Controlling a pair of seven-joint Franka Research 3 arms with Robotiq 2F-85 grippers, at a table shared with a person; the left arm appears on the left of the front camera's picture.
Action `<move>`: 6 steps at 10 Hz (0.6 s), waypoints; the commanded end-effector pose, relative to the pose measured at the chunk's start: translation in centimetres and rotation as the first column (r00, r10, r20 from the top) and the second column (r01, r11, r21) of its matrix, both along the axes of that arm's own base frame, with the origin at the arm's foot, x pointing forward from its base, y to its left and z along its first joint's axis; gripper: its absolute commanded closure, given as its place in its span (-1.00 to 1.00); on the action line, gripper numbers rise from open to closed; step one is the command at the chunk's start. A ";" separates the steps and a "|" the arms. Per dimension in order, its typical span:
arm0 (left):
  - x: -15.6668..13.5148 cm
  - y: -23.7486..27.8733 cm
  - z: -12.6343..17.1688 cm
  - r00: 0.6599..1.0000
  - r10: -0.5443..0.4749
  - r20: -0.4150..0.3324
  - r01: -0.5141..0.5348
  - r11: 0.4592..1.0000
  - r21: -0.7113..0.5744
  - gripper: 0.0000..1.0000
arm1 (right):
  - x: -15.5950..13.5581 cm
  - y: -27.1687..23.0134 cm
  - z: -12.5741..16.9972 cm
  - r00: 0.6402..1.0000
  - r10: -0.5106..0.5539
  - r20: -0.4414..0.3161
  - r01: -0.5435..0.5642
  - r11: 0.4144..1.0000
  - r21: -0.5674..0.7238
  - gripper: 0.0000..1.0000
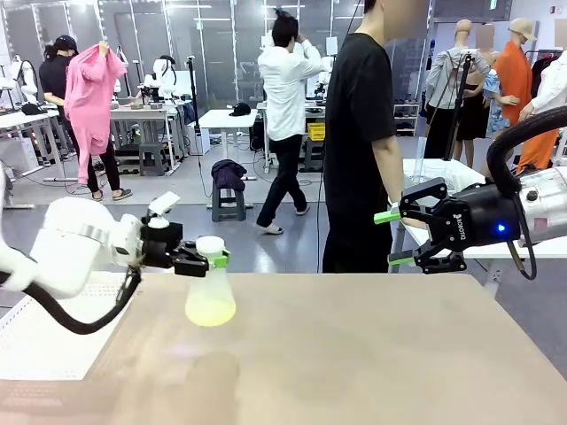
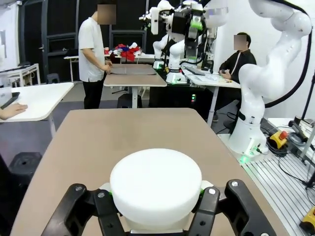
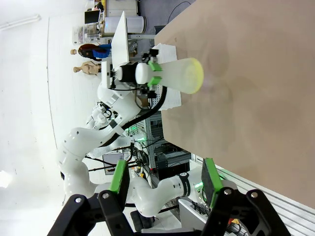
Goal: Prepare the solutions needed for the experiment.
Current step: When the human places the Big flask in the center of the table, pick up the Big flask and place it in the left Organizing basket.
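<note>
Aloft, flask (image 1: 210, 297) in left fingers (image 1: 218, 259); table (image 1: 372, 354) open.

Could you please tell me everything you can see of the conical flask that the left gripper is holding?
The flask is frosted, translucent white and conical, upright, with a white round cap. A shallow pale yellow-green liquid lies in its wide base. The left gripper is shut on its neck just under the cap, green pads against it. Whether its base touches the table cannot be told.

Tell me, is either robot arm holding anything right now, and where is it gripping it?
The left gripper holds the conical flask by its neck, just below the white cap, lifted above the table. The right gripper is open, holding nothing.
</note>
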State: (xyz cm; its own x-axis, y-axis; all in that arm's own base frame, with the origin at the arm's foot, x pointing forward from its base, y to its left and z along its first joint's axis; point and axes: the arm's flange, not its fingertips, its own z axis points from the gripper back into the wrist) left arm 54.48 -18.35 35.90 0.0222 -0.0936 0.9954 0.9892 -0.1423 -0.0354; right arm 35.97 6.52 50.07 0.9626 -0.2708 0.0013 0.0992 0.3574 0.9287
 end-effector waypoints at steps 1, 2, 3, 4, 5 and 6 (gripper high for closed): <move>-2.0 3.2 3.0 1.000 -0.002 0.008 0.002 1.000 0.002 0.91 | -0.1 0.1 -0.1 1.000 -0.008 0.008 0.008 1.000 0.007 -0.50; -2.7 4.9 4.8 0.999 0.020 0.035 -0.021 1.000 0.014 0.91 | -0.1 0.1 -0.1 1.000 -0.008 0.008 0.008 1.000 0.007 -0.50; -3.4 6.7 6.3 0.999 0.030 0.045 -0.030 1.000 0.000 0.91 | -0.1 0.1 -0.1 1.000 -0.008 0.008 0.008 1.000 0.007 -0.50; -4.1 8.8 7.5 0.998 0.046 0.051 -0.045 0.999 -0.024 0.91 | -0.1 0.1 -0.1 1.000 -0.008 0.008 0.008 1.000 0.007 -0.50; -5.1 11.2 8.5 0.993 0.082 0.079 -0.081 0.996 -0.023 0.91 | -0.1 0.1 -0.1 1.000 -0.008 0.008 0.008 1.000 0.007 -0.50; -6.0 13.2 9.3 0.987 0.128 0.096 -0.128 0.992 -0.012 0.91 | -0.1 0.1 -0.1 1.000 -0.008 0.008 0.008 1.000 0.007 -0.50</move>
